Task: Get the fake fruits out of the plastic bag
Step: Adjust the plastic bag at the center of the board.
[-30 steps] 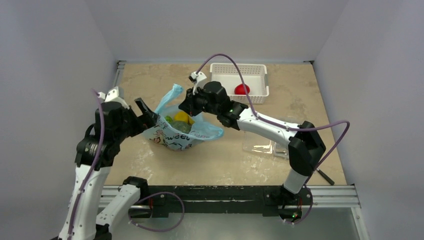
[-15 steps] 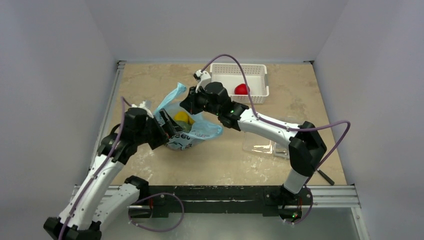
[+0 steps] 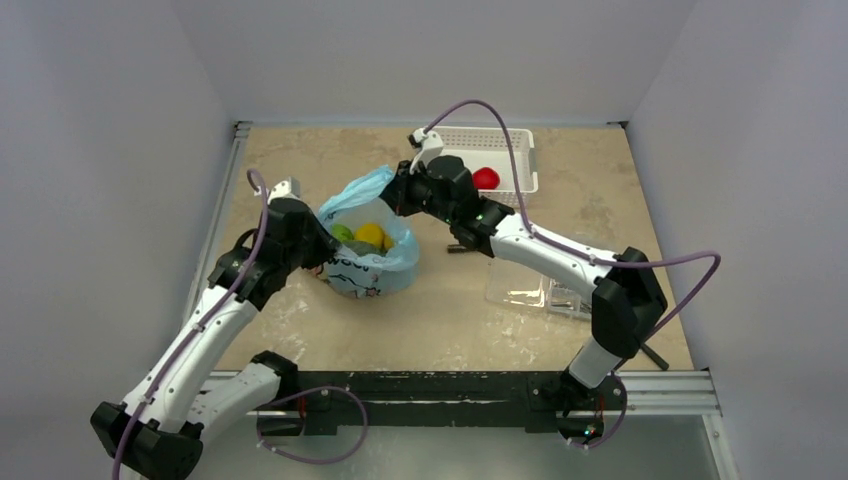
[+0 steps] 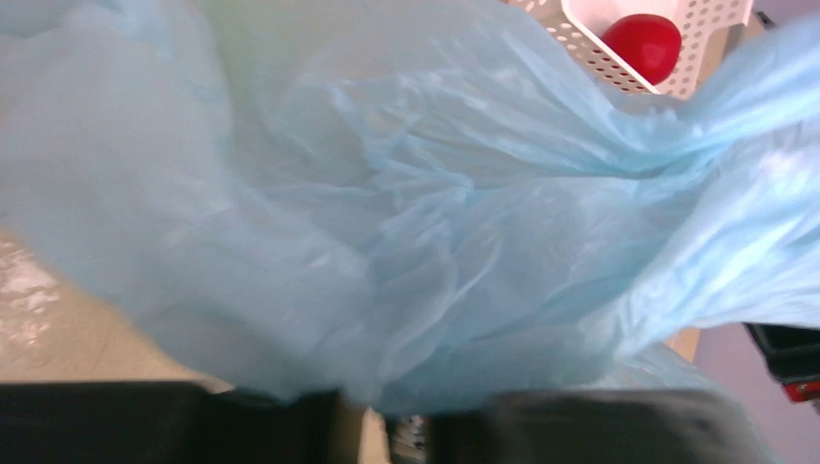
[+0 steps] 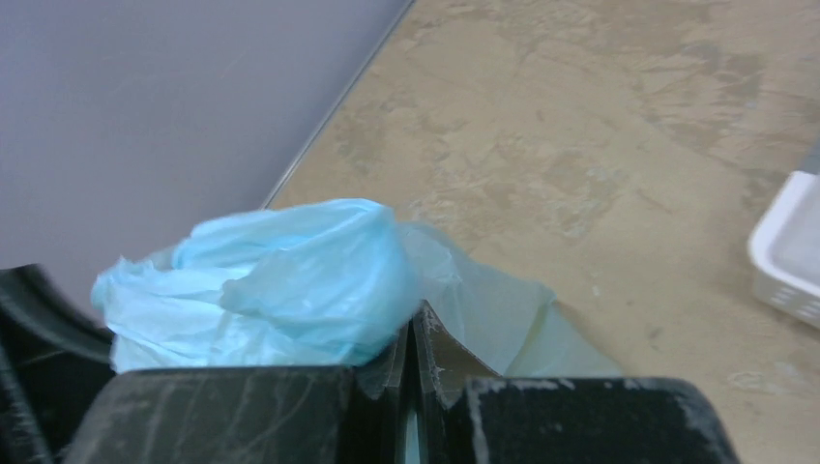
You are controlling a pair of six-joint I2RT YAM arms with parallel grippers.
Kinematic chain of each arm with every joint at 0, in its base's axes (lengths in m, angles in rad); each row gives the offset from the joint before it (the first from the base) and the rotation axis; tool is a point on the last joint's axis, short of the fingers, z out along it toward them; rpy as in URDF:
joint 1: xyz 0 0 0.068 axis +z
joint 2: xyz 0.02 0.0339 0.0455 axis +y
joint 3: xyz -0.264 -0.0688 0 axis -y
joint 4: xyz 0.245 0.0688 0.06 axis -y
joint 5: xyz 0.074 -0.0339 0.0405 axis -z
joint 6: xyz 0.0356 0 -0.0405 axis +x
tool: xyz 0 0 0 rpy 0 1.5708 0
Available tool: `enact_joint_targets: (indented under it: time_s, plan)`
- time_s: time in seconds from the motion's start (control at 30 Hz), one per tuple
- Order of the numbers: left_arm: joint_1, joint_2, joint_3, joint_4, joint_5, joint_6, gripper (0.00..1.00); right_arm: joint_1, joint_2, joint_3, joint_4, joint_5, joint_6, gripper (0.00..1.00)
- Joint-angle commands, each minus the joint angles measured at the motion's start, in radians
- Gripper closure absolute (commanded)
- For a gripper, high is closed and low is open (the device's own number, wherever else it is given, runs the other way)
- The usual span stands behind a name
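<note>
The light-blue plastic bag (image 3: 368, 268) stands on the table with its mouth stretched open between my two grippers. Inside it lie fake fruits: a yellow-orange one (image 3: 370, 235) and a green one (image 3: 343, 233). My left gripper (image 3: 320, 241) is shut on the bag's left rim; in the left wrist view the bag film (image 4: 406, 222) drapes over the blurred gripper (image 4: 387, 411). My right gripper (image 3: 399, 190) is shut on the far right handle, with the jaws (image 5: 411, 333) pinching bunched blue film (image 5: 280, 280). A red apple (image 3: 486, 178) (image 4: 642, 44) lies in the white basket.
The white perforated basket (image 3: 480, 145) stands at the back, just behind my right wrist. A clear plastic case (image 3: 530, 287) lies at the right. A small dark part (image 3: 460, 248) rests beside the blue bag. A black stick (image 3: 650, 353) lies near the front right edge.
My left arm dropped low, reached the bag's left rim and shut on it. My right gripper drew the handle back and right. The bag's mouth now gapes wider.
</note>
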Motion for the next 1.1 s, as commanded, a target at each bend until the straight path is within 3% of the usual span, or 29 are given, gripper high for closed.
enact_joint_targets:
  time_s: [0.0, 0.13, 0.5, 0.57, 0.63, 0.73, 0.8, 0.87, 0.97, 1.07]
  plan:
    - [0.049, -0.033, 0.177, -0.092, -0.089, 0.281, 1.0, -0.07, 0.015, 0.123, -0.047, 0.037, -0.059, 1.0]
    - [0.078, -0.117, 0.208, -0.166, -0.076, 0.366, 1.0, -0.075, 0.083, 0.176, -0.075, 0.06, -0.08, 1.0]
    - [0.084, -0.186, 0.056, -0.177, 0.131, 0.292, 1.0, -0.082, 0.131, 0.302, -0.272, 0.101, -0.139, 1.0]
    - [0.084, -0.202, 0.067, -0.201, 0.131, 0.301, 0.71, -0.079, 0.118, 0.32, -0.335, 0.101, -0.142, 1.0]
    - [0.085, -0.226, 0.085, -0.219, 0.131, 0.321, 0.48, -0.076, 0.102, 0.339, -0.407, 0.111, -0.14, 0.83]
    - [0.084, -0.245, 0.143, -0.259, 0.105, 0.37, 0.28, -0.063, 0.049, 0.33, -0.468, 0.116, -0.139, 0.55]
    - [0.083, -0.238, 0.203, -0.293, 0.07, 0.422, 0.18, -0.053, 0.001, 0.315, -0.499, 0.114, -0.135, 0.32]
    - [0.084, -0.215, 0.271, -0.318, 0.037, 0.485, 0.16, -0.039, -0.043, 0.316, -0.542, 0.147, -0.136, 0.15]
    - [0.084, -0.173, 0.365, -0.316, 0.024, 0.571, 0.14, -0.013, -0.111, 0.312, -0.583, 0.212, -0.108, 0.02]
    - [0.083, -0.094, 0.445, -0.282, 0.12, 0.652, 0.09, -0.007, -0.19, 0.24, -0.558, 0.211, 0.075, 0.01]
